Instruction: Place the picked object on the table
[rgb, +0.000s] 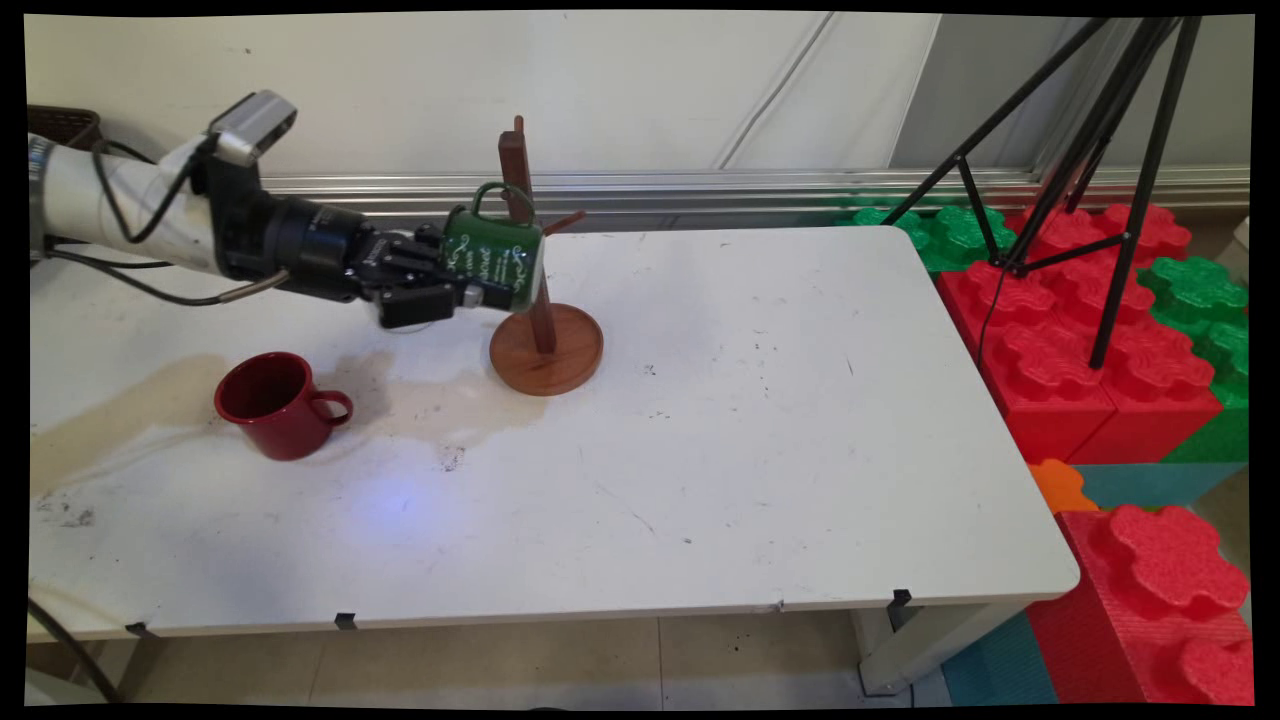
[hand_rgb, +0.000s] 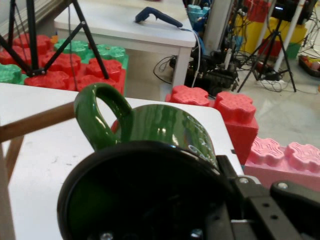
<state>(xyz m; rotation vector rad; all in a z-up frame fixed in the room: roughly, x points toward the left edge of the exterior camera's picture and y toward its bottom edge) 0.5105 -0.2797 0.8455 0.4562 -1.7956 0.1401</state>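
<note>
One claw finger inside green mug.

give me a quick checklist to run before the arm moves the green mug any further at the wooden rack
1. Grip: claw shut on the green mug at its rim: ok.
2. Mug attitude: tilted on its side, handle up: ok.
3. Handle on a peg of the mug rack: cannot tell; it overlaps the post in the main view.
4. Peg close beside the handle in the hand view, contact unclear: cannot tell.
5. Red mug upright, apart from the rack's base: ok.
6. Tan patch on the table, just a shadow: ok.
</note>
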